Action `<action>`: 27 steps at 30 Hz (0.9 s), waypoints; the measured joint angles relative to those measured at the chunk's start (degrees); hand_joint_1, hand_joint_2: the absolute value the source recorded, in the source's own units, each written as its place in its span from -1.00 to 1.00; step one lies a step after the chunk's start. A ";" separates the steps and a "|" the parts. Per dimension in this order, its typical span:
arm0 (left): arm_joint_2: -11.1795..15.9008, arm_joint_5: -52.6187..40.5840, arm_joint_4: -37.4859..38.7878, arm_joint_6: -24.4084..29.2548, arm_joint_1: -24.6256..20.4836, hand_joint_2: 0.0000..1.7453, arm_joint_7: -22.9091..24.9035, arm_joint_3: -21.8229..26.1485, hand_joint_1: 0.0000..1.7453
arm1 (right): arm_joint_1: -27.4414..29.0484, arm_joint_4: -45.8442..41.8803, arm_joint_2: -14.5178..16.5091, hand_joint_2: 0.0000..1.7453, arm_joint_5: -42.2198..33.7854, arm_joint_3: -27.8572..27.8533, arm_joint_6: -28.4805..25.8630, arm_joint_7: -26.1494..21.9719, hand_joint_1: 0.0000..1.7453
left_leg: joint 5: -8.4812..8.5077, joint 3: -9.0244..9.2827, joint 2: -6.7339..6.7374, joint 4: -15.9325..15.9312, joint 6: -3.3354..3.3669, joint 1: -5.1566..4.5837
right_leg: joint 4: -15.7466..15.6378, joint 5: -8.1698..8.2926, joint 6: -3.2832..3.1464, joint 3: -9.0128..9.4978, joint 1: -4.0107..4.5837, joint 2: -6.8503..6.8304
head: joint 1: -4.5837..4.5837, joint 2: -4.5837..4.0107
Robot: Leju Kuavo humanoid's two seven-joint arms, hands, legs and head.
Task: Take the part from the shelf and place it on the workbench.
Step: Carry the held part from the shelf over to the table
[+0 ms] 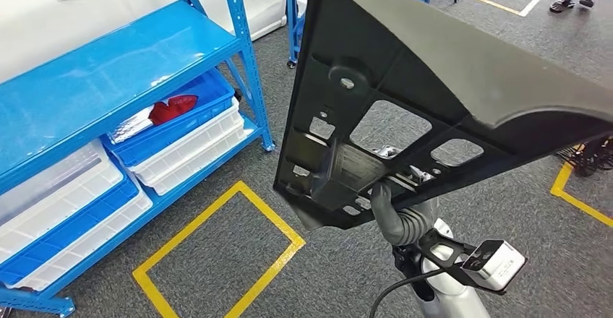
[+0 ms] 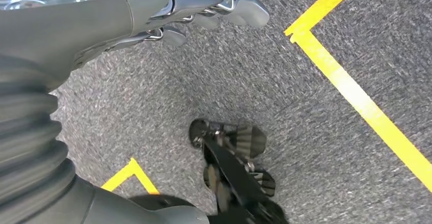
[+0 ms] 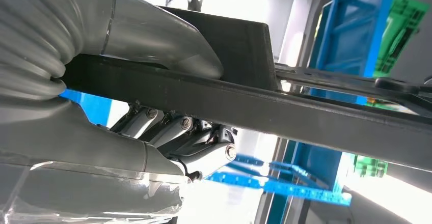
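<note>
I am holding the part [image 1: 405,94] up in my right hand [image 1: 394,213], clear of the blue shelf [image 1: 108,79].

The part is standing on end in the head view, its long axis running from my hand up and away, the ribbed back facing me and tilting to the right at the top. It is a flat, dark grey plastic panel with cut-out windows, ribs and a round boss. My right hand is gripping its lower edge, thumb [image 3: 153,40] on 1 face and fingers [image 3: 198,142] curled on the other. My left hand [image 2: 204,10] is hanging over grey carpet [image 2: 285,81], fingers seemingly open and extended with nothing in them, though the view is partial.
</note>
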 joint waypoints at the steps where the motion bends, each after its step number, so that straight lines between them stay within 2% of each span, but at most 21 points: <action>1: -0.02 0.18 0.00 0.07 0.08 1.00 0.01 0.15 -1.00 | 0.05 0.00 0.00 1.00 0.01 -0.03 0.05 0.06 1.00 | 0.71 -0.29 -0.08 0.34 0.09 0.00 | 0.05 0.00 0.00 0.04 0.05 0.69 | 0.00 0.00; 2: -0.03 0.32 0.00 0.12 0.11 1.00 0.01 0.27 -1.00 | 0.08 0.00 0.00 1.00 0.01 -0.06 0.13 0.09 1.00 | 2.50 0.55 -0.24 -1.76 0.25 0.00 | 0.10 0.00 0.01 0.13 0.08 1.39 | 0.00 0.01; 3: -0.05 0.43 0.00 0.14 0.11 1.00 0.01 0.35 -1.00 | 0.10 0.00 0.00 1.00 0.01 -0.09 0.25 0.10 1.00 | 4.92 2.32 -0.85 -5.80 0.50 0.00 | 0.15 -0.01 0.04 0.23 0.09 2.07 | 0.00 0.01; 5: -0.06 0.50 0.00 0.14 0.10 1.00 0.09 0.50 -1.00 | 0.11 0.00 0.00 1.00 0.02 -0.11 0.54 0.07 1.00 | 8.21 5.75 -3.26 -13.48 1.08 0.04 | 0.32 -0.01 0.23 0.25 0.20 3.17 | 0.05 0.01; 6: -0.07 0.49 0.00 0.14 0.10 1.00 0.13 0.55 -1.00 | 0.11 0.00 0.00 1.00 0.03 -0.12 0.64 0.05 1.00 | 8.82 6.66 -4.32 -15.55 1.27 0.06 | 0.40 -0.01 0.33 0.20 0.26 3.47 | 0.08 0.01; 7: -0.07 0.49 0.00 0.14 0.11 1.00 0.17 0.58 -1.00 | 0.12 0.00 0.00 1.00 0.03 -0.12 0.71 0.03 1.00 | 8.77 6.94 -4.93 -16.23 1.37 0.09 | 0.48 0.00 0.41 0.13 0.32 3.62 | 0.11 0.01; 11: -0.08 0.48 0.00 0.14 0.11 1.00 0.17 0.60 -1.00 | 0.12 0.00 0.00 1.00 0.04 -0.13 0.75 0.05 1.00 | 8.79 6.96 -4.90 -16.43 1.37 0.11 | 0.53 0.01 0.45 0.07 0.32 3.72 | 0.11 0.01; 13: -0.12 0.40 0.00 0.13 0.07 1.00 0.24 0.61 -1.00 | 0.32 -0.11 -0.01 1.00 0.09 -0.16 0.82 0.03 1.00 | 8.77 7.01 -4.46 -16.65 1.41 -0.01 | 0.50 0.23 0.86 -0.26 0.07 4.36 | 0.05 0.01; 15: -0.28 0.18 0.00 0.12 -0.06 1.00 0.32 0.61 -1.00 | 0.80 -0.44 -0.04 1.00 0.16 -0.27 0.86 0.01 1.00 | 8.98 7.14 -3.34 -17.05 1.83 -0.04 | 0.47 0.46 1.62 -0.66 -0.21 5.19 | 0.01 0.01; 17: -0.57 0.00 0.00 0.14 -0.04 1.00 0.37 0.62 -1.00 | 1.34 -0.91 -0.13 1.00 0.20 -0.40 0.90 -0.05 1.00 | 9.38 7.24 -0.83 -17.60 2.67 0.06 | 8.97 -3.65 2.53 -4.81 -0.33 2.31 | 0.42 0.01; 19: -0.80 -0.04 0.00 0.26 0.05 1.00 0.43 0.63 -1.00 | 1.99 -1.26 -0.28 1.00 0.21 -0.46 0.98 -0.32 1.00 | 9.50 7.24 1.59 -17.82 3.06 0.07 | 16.93 -6.92 3.18 -8.54 -0.55 -0.98 | 0.81 0.01; 20: -0.87 -0.04 0.00 0.38 0.02 1.00 0.45 0.63 -1.00 | 2.32 -1.41 -0.39 1.00 0.21 -0.47 1.01 -0.50 1.00 | 9.42 7.25 2.21 -17.74 2.97 0.07 | 15.09 -5.61 3.25 -7.51 -0.67 -1.25 | 0.81 0.01; 21: -0.96 -0.04 0.00 0.51 -0.02 1.00 0.45 0.63 -1.00 | 2.59 -1.63 -0.51 1.00 0.21 -0.48 1.03 -0.70 1.00 | 9.31 7.28 2.75 -17.62 2.82 0.07 | 11.28 -3.70 3.27 -5.42 -0.74 -1.89 | 0.82 0.01; 22: -1.03 -0.03 0.00 0.65 -0.05 1.00 0.44 0.64 -1.00 | 2.76 -1.89 -0.63 1.00 0.21 -0.50 1.05 -0.92 1.00 | 9.15 7.31 3.25 -17.47 2.61 0.01 | 6.92 -2.24 3.11 -3.08 -0.65 -3.08 | 0.81 0.01; 23: -1.10 -0.03 0.00 0.76 -0.06 1.00 0.39 0.66 -1.00 | 2.89 -2.14 -0.72 1.00 0.20 -0.54 1.11 -1.16 1.00 | 8.96 7.33 3.69 -17.26 2.34 -0.12 | 3.32 -1.12 2.84 -1.21 -0.50 -4.06 | 0.79 0.01; 24: -1.13 -0.03 0.00 0.84 -0.05 1.00 0.32 0.68 -1.00 | 3.05 -2.39 -0.78 1.00 0.20 -0.60 1.19 -1.44 1.00 | 8.81 7.36 4.05 -17.13 2.03 -0.24 | 1.27 -0.71 2.51 -0.19 -0.29 -4.74 | 0.77 0.01; 25: -1.15 -0.04 0.00 0.89 -0.05 1.00 0.22 0.73 -1.00 | 3.29 -2.67 -0.84 1.00 0.21 -0.68 1.30 -1.71 1.00 | 8.71 7.40 4.47 -17.08 1.69 -0.35 | 0.60 -0.79 2.15 0.03 -0.08 -4.88 | 0.74 0.01; 27: -1.21 -0.08 0.00 0.88 -0.08 1.00 0.00 0.89 -1.00 | 3.96 -3.36 -0.95 1.00 0.40 -0.81 1.58 -2.13 1.00 | 8.56 7.55 5.30 -17.16 1.04 -0.37 | 0.50 -0.50 1.48 -0.15 -0.03 -3.71 | 0.74 0.01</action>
